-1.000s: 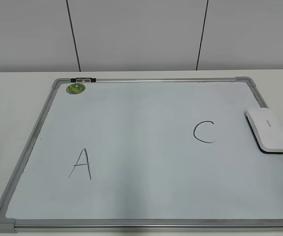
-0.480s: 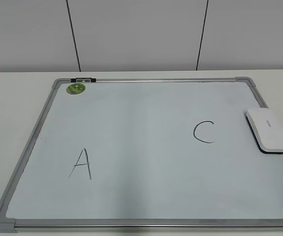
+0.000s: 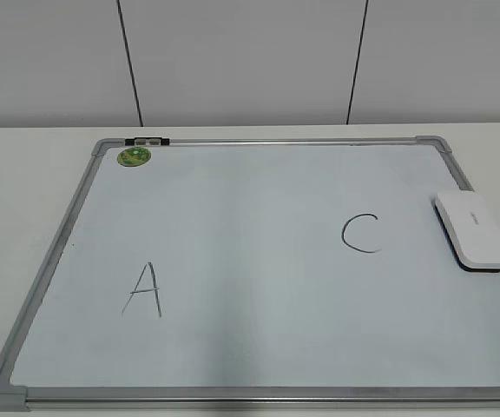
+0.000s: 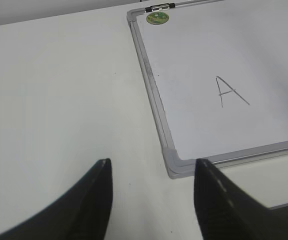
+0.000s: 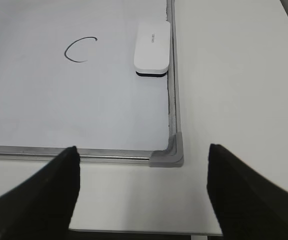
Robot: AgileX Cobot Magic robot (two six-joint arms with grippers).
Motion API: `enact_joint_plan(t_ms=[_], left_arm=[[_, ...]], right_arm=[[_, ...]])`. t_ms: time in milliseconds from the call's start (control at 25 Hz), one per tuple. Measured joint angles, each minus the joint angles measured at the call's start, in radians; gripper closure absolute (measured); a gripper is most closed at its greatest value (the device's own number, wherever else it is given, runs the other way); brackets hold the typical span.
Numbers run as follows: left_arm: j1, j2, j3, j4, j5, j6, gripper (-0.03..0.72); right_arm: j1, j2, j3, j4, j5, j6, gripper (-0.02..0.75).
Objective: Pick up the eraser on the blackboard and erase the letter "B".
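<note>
The blackboard is a pale whiteboard with a grey frame lying flat on the table. The white eraser lies on its right edge, also in the right wrist view. A hand-drawn "A" and "C" are on the board; no letter "B" is visible anywhere. My left gripper is open and empty above the table, left of the board's near left corner. My right gripper is open and empty above the table, near the board's near right corner. Neither gripper shows in the exterior view.
A round green sticker sits in the board's far left corner, next to a small clip on the frame. The white table extends left and right of the board; its front edge shows in the right wrist view.
</note>
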Motion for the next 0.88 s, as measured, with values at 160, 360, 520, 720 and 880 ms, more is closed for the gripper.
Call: enact_joint_plan(t_ms=[160, 360, 520, 720, 880], left_arm=[[0.030, 0.000, 0.000, 0.000, 0.002, 0.000, 0.330], [0.052, 0.000, 0.000, 0.000, 0.002, 0.000, 0.361], [0.052, 0.000, 0.000, 0.000, 0.002, 0.000, 0.389], [0.052, 0.000, 0.000, 0.000, 0.002, 0.000, 0.418], [0.052, 0.000, 0.000, 0.000, 0.002, 0.000, 0.424]], right_arm=[[0.000, 0.000, 0.000, 0.000, 0.000, 0.000, 0.149], [0.000, 0.000, 0.000, 0.000, 0.000, 0.000, 0.149], [0.000, 0.000, 0.000, 0.000, 0.000, 0.000, 0.149], [0.000, 0.000, 0.000, 0.000, 0.002, 0.000, 0.149], [0.000, 0.000, 0.000, 0.000, 0.002, 0.000, 0.150]])
